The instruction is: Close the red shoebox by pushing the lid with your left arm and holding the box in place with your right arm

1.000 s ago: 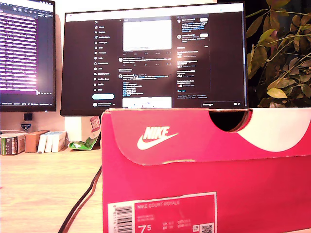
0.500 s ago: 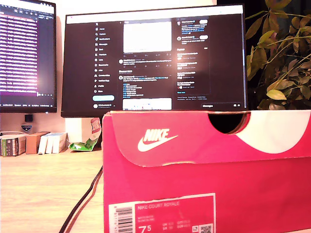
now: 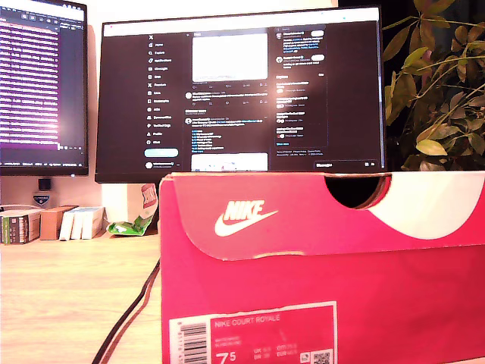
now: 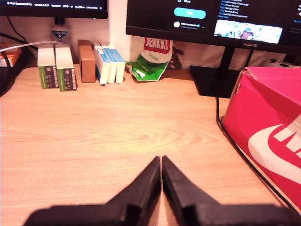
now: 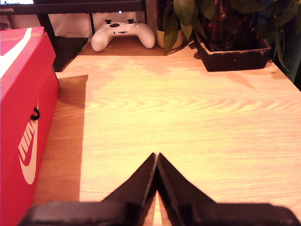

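The red Nike shoebox [image 3: 318, 296] fills the lower part of the exterior view's right, and its lid [image 3: 303, 220] lies down over the box front. No arm shows in the exterior view. My first gripper [image 4: 161, 158] is shut, low over the bare wooden desk, with one end of the shoebox [image 4: 268, 136] off to its side and apart from it. On the opposite side of the box, my second gripper [image 5: 156, 154] is also shut with nothing in it. The box's long side [image 5: 23, 94] stands a short way from it.
Two monitors [image 3: 242, 91] and a leafy plant [image 3: 436, 83] stand behind the box. A dark cable [image 3: 129, 311] runs along the desk beside the box. Small cartons [image 4: 80, 63], a green packet [image 4: 150, 63], a white game controller [image 5: 123, 34] and a planter [image 5: 233, 54] line the back.
The whole exterior picture has shifted down very slightly and the screen text has changed. The box and lid keep the same pose.
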